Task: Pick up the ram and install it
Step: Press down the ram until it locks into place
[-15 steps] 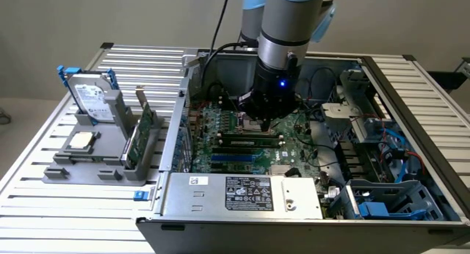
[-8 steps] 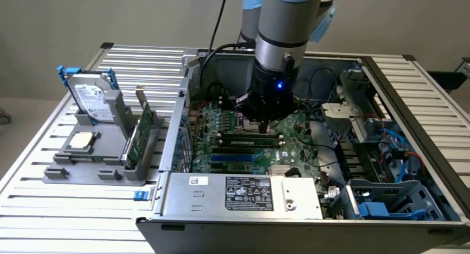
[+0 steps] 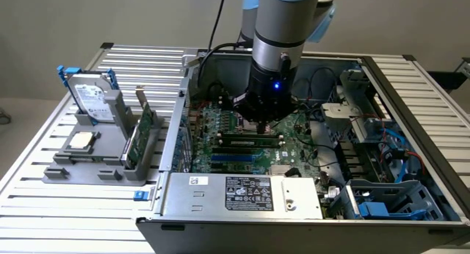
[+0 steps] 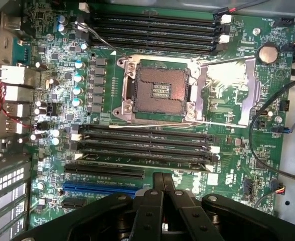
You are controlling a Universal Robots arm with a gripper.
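From my screen I see a plain beige wall (image 3: 110,17) behind a ribbed metal table (image 3: 74,210), evenly lit, with pale floor (image 3: 15,111) beside it.

One robot arm (image 3: 283,39) reaches into one open computer case (image 3: 309,210). Inside the case there is one green motherboard (image 4: 238,155). On it I count one empty processor socket (image 4: 159,89), one round coin battery (image 4: 268,52), and two groups of black memory slots, four slots (image 4: 152,30) in one group and four slots (image 4: 145,145) in the other. There is one blue expansion slot (image 4: 100,190). Outside, one grey holder (image 3: 96,160) carries one hard drive (image 3: 92,100), one green card (image 3: 143,133) and one processor chip (image 3: 82,139).
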